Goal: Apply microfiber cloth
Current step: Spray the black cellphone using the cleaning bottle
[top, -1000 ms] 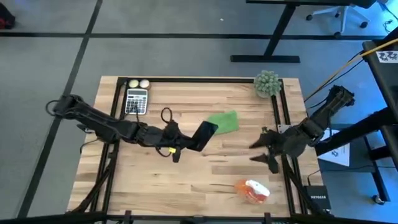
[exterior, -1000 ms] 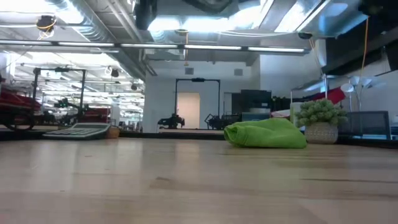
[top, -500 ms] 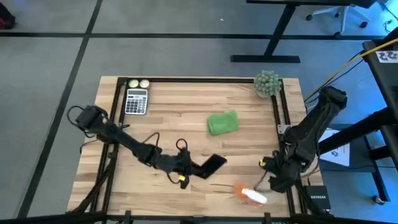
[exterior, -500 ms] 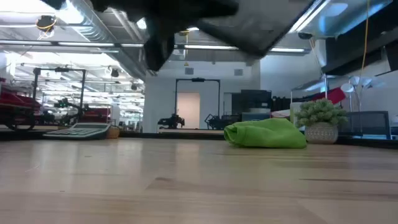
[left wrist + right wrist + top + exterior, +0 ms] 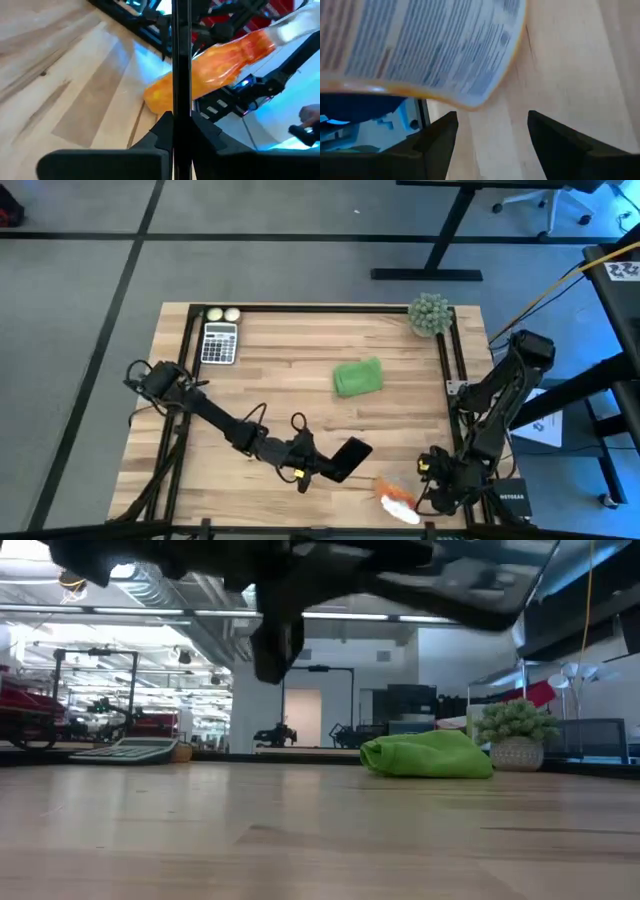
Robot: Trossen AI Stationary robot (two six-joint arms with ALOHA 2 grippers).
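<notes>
We are holding the black phone (image 5: pixel 347 459) edge-on in our left gripper (image 5: pixel 318 468), fingers clamped on it, above the near part of the table (image 5: pixel 300 370), while the microfiber cloth (image 5: pixel 358 376) is lying bunched and untouched farther back, near the spiky plant (image 5: pixel 429 313). Our right gripper (image 5: pixel 428 490) is hovering with its fingers apart just beside the orange bottle (image 5: pixel 398 499) at the near right edge.

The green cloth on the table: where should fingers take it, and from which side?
Probably from above, pinching the raised fold along the top of the cloth. It lies bunched in a low mound, free on all sides, so its flat edges give little to grip.
</notes>
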